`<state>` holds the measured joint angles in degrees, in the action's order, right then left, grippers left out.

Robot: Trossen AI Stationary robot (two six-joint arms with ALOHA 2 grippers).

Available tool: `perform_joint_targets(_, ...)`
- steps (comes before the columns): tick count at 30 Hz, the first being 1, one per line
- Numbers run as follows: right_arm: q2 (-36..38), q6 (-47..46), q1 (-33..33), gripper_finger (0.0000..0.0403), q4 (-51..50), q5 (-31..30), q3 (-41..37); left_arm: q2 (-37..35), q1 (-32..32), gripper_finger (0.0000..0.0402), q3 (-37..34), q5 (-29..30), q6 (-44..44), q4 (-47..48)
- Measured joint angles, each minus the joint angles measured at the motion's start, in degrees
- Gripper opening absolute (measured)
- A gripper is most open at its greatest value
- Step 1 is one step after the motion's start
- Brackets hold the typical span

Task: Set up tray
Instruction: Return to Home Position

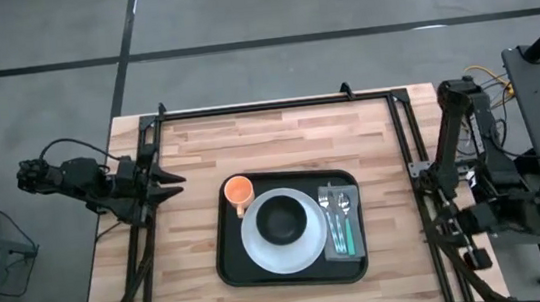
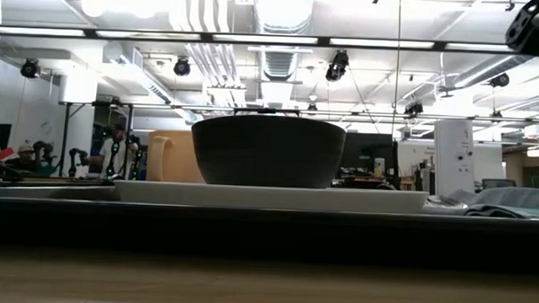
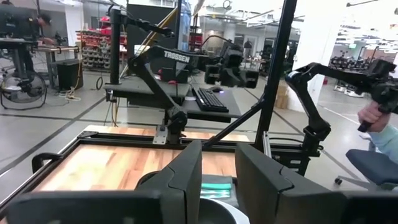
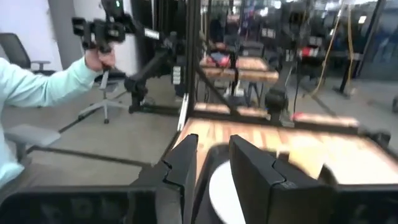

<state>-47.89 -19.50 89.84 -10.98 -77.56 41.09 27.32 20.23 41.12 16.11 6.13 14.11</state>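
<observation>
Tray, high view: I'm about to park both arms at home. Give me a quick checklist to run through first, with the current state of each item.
1. Tray lies flat on the table, inside its edges: ok.
2. White plate on the tray, black bowl centred on it: ok.
3. Orange cup upright on the tray beside the plate: ok.
4. Cutlery side by side on the grey napkin: ok; order of pieces: fork on the left, spoon on the right.
5. Left arm at the table's left edge, off the tray, jaws apart and empty: ok.
6. Right arm raised over the table's right edge, jaws apart and empty: ok.
</observation>
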Motion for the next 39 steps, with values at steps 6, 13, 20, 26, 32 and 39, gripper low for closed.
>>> perform_joint_targets(6,-4.03,20.92,-5.15,0.0075,16.76,11.48,2.44,-0.01,-0.02,0.0079,0.00,-4.27,0.00,0.00)
perform_joint_targets(13,-2.31,24.53,-15.22,0.0068,14.65,19.15,3.86,-0.13,0.00,0.0079,0.00,-5.77,0.46,0.00)
perform_joint_targets(20,8.41,17.81,-21.45,0.0078,-1.56,24.47,3.75,-0.05,0.00,0.0079,0.01,-5.77,0.46,-0.05)
perform_joint_targets(26,16.83,22.11,-27.08,0.0085,-4.62,47.53,2.35,-0.01,0.00,0.0079,0.02,-6.93,0.46,-0.06)
perform_joint_targets(32,23.94,24.25,-30.46,0.0084,-6.12,51.98,-0.89,-0.01,0.00,0.0079,0.02,-7.26,0.57,-0.07)
perform_joint_targets(39,37.98,23.92,-30.92,0.0071,-4.89,54.99,-8.23,0.03,0.00,0.0079,0.01,-8.91,1.11,-0.02)
